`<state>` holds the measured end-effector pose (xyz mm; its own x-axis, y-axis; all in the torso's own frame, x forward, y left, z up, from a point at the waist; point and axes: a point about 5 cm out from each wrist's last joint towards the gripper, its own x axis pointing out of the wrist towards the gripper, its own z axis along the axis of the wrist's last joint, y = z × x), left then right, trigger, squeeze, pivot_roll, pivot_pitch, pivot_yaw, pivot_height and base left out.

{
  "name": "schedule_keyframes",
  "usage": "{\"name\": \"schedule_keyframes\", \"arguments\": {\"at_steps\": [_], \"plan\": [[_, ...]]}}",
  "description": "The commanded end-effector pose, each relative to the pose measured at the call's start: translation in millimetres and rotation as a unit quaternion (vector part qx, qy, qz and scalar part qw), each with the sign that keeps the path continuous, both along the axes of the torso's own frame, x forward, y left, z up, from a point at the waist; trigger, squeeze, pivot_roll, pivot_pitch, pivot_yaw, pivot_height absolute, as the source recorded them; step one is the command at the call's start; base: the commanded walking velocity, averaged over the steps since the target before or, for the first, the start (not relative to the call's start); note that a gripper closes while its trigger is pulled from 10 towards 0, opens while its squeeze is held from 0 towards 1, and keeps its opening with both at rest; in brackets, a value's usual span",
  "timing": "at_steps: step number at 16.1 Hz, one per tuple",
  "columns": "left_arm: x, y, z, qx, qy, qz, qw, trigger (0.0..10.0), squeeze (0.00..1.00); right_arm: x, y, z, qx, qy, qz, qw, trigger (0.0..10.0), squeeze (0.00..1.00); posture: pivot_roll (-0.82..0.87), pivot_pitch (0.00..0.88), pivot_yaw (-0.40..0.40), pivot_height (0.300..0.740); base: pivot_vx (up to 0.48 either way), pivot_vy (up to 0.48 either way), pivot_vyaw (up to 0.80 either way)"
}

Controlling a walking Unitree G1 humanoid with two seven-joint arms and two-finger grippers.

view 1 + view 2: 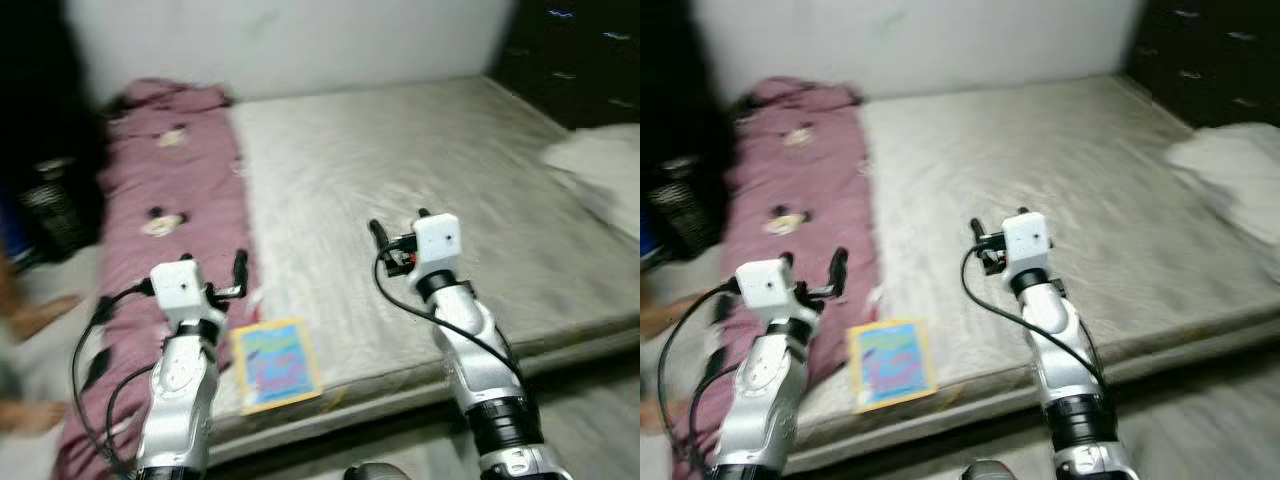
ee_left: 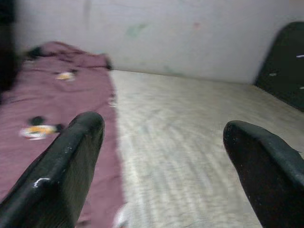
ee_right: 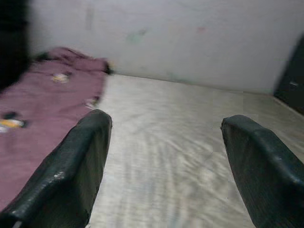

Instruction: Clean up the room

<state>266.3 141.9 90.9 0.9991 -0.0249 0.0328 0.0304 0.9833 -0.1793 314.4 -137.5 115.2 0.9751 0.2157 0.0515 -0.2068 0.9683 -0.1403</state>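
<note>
A bare grey mattress (image 1: 400,150) lies before me, blurred. A maroon blanket (image 1: 165,180) with small cartoon prints covers its left strip. A colourful thin book (image 1: 275,363) rests flat near the mattress's front edge, just right of my left arm. My left gripper (image 1: 232,275) is held up over the blanket's edge, open and holding nothing; its fingers (image 2: 71,156) stand wide apart. My right gripper (image 1: 400,228) hovers over the middle of the mattress, also open, with its fingers (image 3: 78,161) spread and nothing between them.
A white crumpled cloth (image 1: 600,165) lies at the right edge of the mattress. A dark cabinet (image 1: 580,50) stands at the back right. A dark basket (image 1: 50,205) sits on the floor at the left, beside what look like a person's feet (image 1: 40,315).
</note>
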Motion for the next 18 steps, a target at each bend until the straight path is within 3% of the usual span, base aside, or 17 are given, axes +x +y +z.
{"name": "schedule_keyframes", "arguments": {"at_steps": [1, 9, 15, 18], "plan": [[-1.1, 5.7, -3.8, 0.004, 0.012, 0.017, 1.000, 10.0, 0.00, 2.5, 4.5, 2.5, 0.004, -0.002, 0.004, 1.000, 10.0, 0.00, -0.04, 0.000, 0.015, 0.740, 0.000, 0.000, 0.00], [-9.8, 7.5, -12.6, -0.005, 0.043, 0.048, 0.998, 10.0, 0.00, 0.8, 2.1, -1.3, -0.002, 0.009, 0.010, 1.000, 10.0, 0.00, -0.03, 0.000, -0.001, 0.740, 0.000, 0.000, 0.00], [-15.5, 6.4, -15.1, -0.008, 0.050, 0.046, 0.998, 10.0, 0.00, -3.8, 1.6, -6.3, -0.004, 0.021, 0.013, 1.000, 10.0, 0.00, -0.03, 0.000, -0.005, 0.740, 0.000, 0.449, 0.00], [-15.6, 6.5, -12.3, -0.004, 0.041, 0.042, 0.998, 10.0, 0.00, -4.6, -1.4, -7.1, -0.006, 0.025, 0.010, 1.000, 10.0, 0.00, -0.03, 0.000, -0.003, 0.740, 0.000, 0.000, 0.00]]}}
